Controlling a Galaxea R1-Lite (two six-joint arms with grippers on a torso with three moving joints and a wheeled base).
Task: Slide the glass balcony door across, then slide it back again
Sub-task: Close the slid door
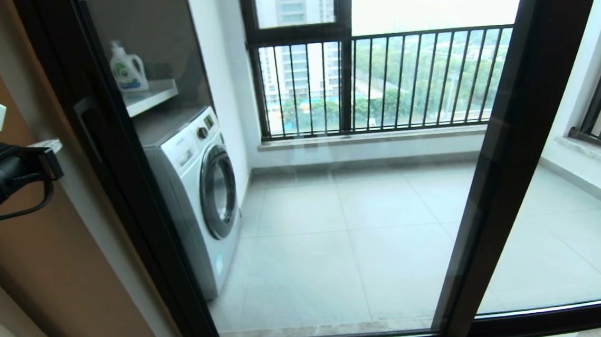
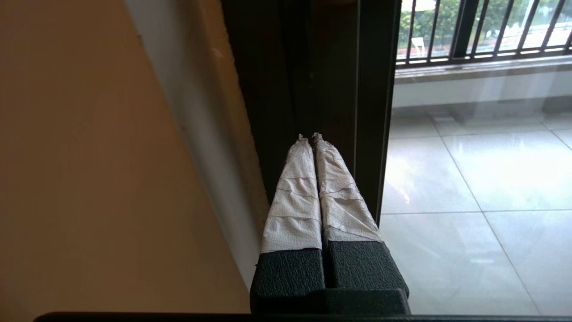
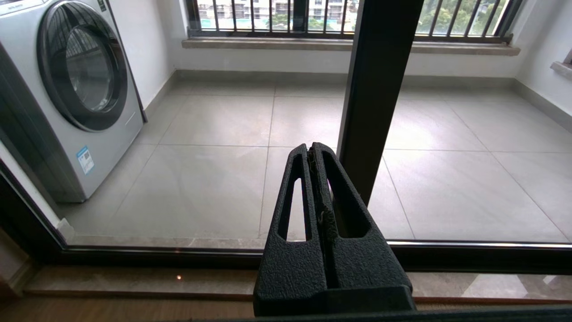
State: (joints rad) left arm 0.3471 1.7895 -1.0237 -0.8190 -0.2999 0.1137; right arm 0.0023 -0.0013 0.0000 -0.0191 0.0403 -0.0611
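The glass balcony door (image 1: pixel 336 224) fills the head view, its left black upright (image 1: pixel 121 181) standing against the brown wall. A small black latch handle (image 1: pixel 87 125) sits on that upright. My left gripper (image 1: pixel 45 154) hovers at the far left, a short way from the handle and apart from it. In the left wrist view my left gripper (image 2: pixel 310 136) is shut and empty, its white-wrapped fingers (image 2: pixel 295 197) pointing at the dark upright (image 2: pixel 330 80). My right gripper (image 3: pixel 311 147) is shut and empty, low before the glass, beside another black upright (image 3: pixel 375 89). It is out of the head view.
Behind the glass stand a white washing machine (image 1: pixel 196 186), a shelf with a detergent bottle (image 1: pixel 127 69), and black-barred railing windows (image 1: pixel 379 83). The door's bottom track (image 3: pixel 134 255) runs along the floor. A brown wall (image 1: pixel 32 272) lies to the left.
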